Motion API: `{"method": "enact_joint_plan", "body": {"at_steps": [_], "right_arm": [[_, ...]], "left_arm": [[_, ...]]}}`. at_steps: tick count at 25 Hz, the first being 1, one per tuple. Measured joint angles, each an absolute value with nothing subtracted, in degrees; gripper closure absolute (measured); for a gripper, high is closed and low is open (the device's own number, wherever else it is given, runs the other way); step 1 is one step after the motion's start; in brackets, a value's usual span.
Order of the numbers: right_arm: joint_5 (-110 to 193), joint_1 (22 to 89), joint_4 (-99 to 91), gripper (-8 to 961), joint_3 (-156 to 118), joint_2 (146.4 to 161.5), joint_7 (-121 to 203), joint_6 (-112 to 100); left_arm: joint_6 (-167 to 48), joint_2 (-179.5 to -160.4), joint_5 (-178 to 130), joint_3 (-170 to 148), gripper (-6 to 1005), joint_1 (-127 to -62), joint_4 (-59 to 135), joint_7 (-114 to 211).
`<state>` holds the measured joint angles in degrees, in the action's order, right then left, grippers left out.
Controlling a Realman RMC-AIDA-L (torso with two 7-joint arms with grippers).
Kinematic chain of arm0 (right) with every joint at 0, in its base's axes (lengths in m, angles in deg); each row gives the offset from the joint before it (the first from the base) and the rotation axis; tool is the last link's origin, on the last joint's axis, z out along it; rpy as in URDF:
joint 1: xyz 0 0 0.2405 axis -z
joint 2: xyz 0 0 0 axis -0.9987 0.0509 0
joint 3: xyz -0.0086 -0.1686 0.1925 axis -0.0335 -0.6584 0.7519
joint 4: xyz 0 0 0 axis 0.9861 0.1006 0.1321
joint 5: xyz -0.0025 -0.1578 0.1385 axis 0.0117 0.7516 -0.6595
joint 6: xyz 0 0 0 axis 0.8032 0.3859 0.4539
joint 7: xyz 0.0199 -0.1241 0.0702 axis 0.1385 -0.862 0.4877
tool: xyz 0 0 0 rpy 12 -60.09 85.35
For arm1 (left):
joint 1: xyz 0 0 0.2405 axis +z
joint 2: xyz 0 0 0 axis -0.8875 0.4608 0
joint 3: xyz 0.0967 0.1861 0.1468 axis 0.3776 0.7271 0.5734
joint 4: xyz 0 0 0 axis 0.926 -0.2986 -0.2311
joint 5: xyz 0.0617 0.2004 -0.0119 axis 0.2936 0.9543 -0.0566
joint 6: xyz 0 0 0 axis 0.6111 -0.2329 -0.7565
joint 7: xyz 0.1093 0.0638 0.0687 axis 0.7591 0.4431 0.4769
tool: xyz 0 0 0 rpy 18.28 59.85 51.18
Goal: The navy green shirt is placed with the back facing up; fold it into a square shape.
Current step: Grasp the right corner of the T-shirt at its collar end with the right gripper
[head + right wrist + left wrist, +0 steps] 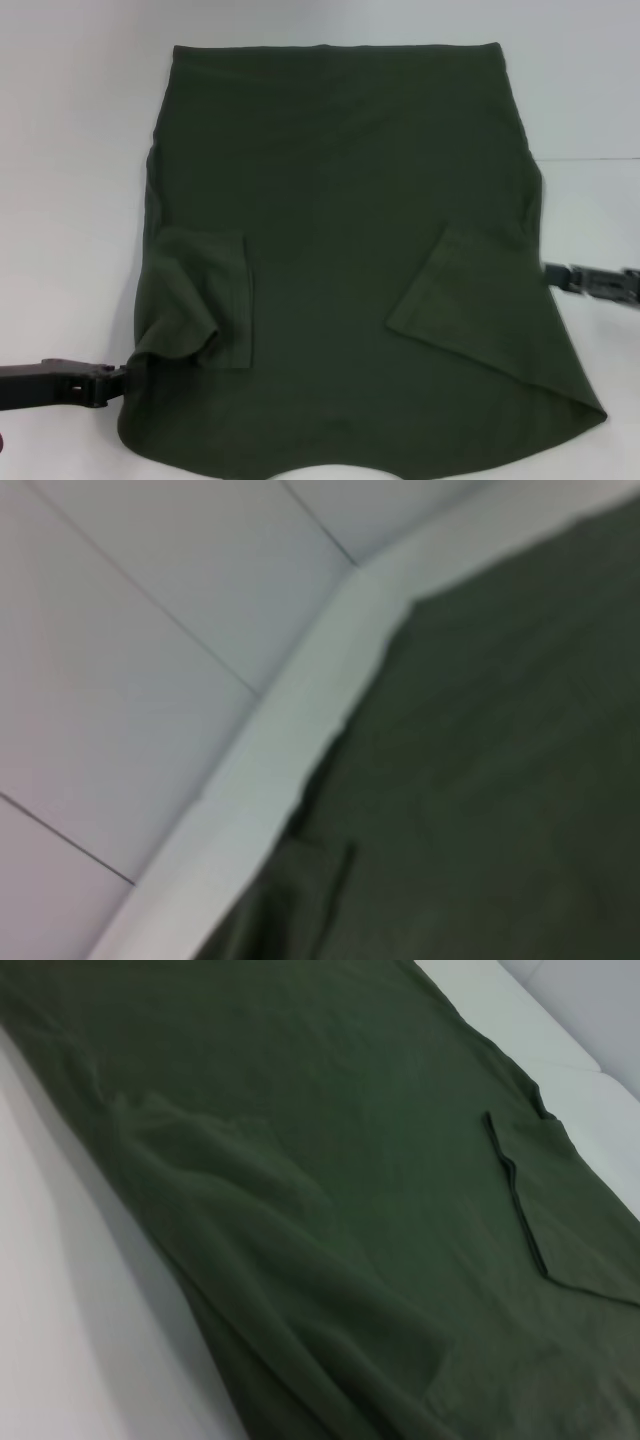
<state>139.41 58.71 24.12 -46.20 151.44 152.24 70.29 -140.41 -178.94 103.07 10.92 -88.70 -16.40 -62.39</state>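
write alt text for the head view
A dark olive-green shirt lies flat, plain side up, on a white table, both short sleeves folded inward. The left gripper meets its left edge near the folded sleeve; the right gripper meets its right edge.

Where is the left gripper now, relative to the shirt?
In the head view, the left gripper is low on the robot's left, at the shirt's side edge, just below the folded-in left sleeve.
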Motion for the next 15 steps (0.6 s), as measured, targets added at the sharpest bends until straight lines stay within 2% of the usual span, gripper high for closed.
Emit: {"method": "enact_joint_plan", "body": {"at_steps": [4, 15], "right_arm": [[143.51, 61.21, 27.01, 161, -45.90, 150.43, 158.99, 71.58], [149.09, 65.07, 28.90, 161, -45.66, 149.99, 165.02, 72.49]], "left_arm": [[-139.69, -179.02, 103.07, 10.94, 984, -89.10, -16.13, -62.28], [-137.57, -179.02, 102.98, 10.95, 983, -89.84, -14.57, -61.98]]}}
